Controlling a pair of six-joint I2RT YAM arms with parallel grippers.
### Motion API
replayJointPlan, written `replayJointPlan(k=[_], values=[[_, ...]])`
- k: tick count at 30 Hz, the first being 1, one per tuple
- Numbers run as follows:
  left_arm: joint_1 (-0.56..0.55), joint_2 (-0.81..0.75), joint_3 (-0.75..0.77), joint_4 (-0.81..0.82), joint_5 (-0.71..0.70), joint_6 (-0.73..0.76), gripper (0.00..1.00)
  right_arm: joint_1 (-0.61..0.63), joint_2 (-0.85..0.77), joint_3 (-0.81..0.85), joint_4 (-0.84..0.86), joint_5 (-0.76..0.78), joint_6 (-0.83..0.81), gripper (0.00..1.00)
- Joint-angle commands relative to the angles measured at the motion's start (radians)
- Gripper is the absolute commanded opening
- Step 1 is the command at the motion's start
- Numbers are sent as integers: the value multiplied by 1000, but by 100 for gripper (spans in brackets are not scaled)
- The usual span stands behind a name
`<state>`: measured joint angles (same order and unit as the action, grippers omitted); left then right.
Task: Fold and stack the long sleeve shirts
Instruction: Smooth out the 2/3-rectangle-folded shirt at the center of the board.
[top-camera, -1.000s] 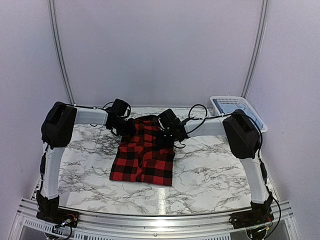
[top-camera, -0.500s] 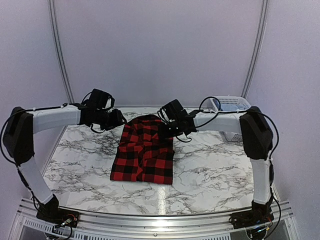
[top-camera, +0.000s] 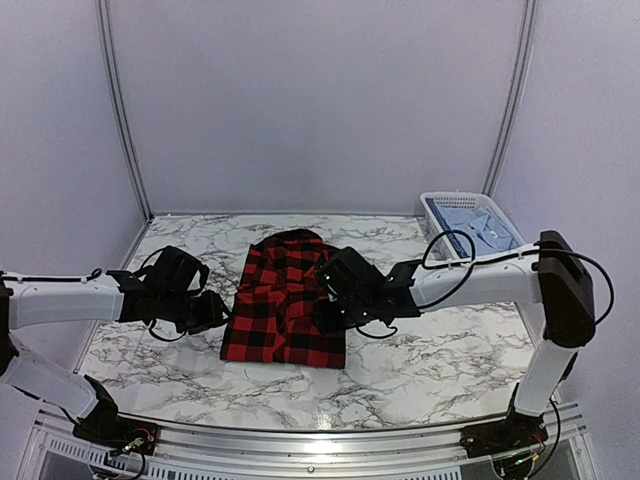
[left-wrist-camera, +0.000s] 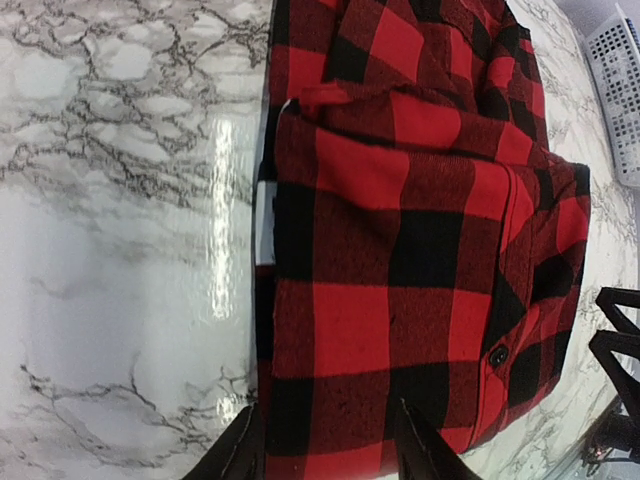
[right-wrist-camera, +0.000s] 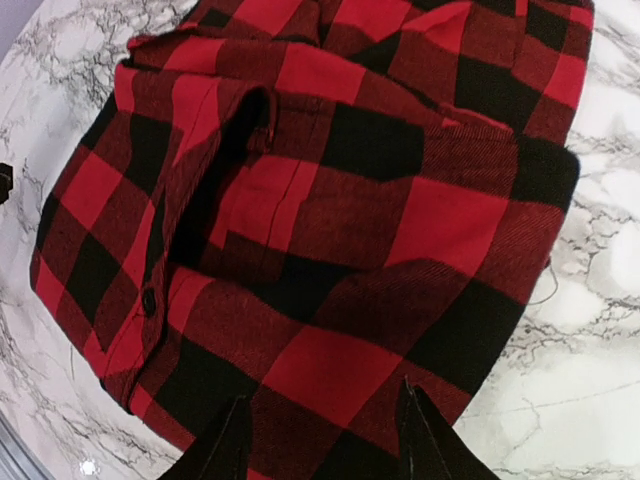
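The red-and-black shirt (top-camera: 285, 298) lies in the middle of the surface (top-camera: 430, 350), folded into a fat bundle. The left pincer (top-camera: 208, 312) hangs by the shirt's 8 o'clock corner. The right pincer (top-camera: 332, 310) hangs over its 4 o'clock corner. Both are let go: in each wrist view the two fingers stand apart and nothing is pinched between them. The pale blue shirt (top-camera: 482, 226) sits in the basket (top-camera: 455, 196) at 2 o'clock. I cannot tell if it is folded.

What could go wrong? The bundle has many layers. If a pincer bites only the top layer, the fold may pull open. A loose front edge with a small dark button (left-wrist-camera: 497, 356) lies on top, and a finger could catch it and drag it. The surface is smooth and shiny, so the whole bundle may slide if it is pushed from one side. If the two pincers do not move together, the shirt could twist and end up crooked.

The shirt is soft, thick cloth with a fuzzy weave and big squares. It is nearly a box shape, wide at 6 o'clock and narrow and round at 12 o'clock. The surface is hard and white with grey wiggly lines like marble. The basket is white plastic full of little holes. The blue shirt looks thin and smooth.
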<state>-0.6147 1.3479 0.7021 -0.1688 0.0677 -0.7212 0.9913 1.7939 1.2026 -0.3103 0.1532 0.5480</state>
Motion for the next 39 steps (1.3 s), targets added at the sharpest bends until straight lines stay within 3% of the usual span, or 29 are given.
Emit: replayJointPlan(k=[1,7,13,24,33,36,39], values=[[-39,-84,-76,19,-41,-83,44,10,8,64,1,60,53,42],[-79,-128,-123,24,-57,-122,44,22,174,300,-126,136,-3,38],[-90,-157,-150,26,-58,-138,44,26,309,432,-204,150,-5,36],[-99,-151,-153,29,-51,-134,44,32,435,565,-273,186,-3,40],[-99,-139,-155,37,-41,-127,44,33,509,661,-320,218,-4,52],[-99,-136,-153,37,-38,-121,44,32,534,699,-337,226,-5,52],[-99,-133,-150,38,-36,-122,44,31,540,714,-347,240,1,45]])
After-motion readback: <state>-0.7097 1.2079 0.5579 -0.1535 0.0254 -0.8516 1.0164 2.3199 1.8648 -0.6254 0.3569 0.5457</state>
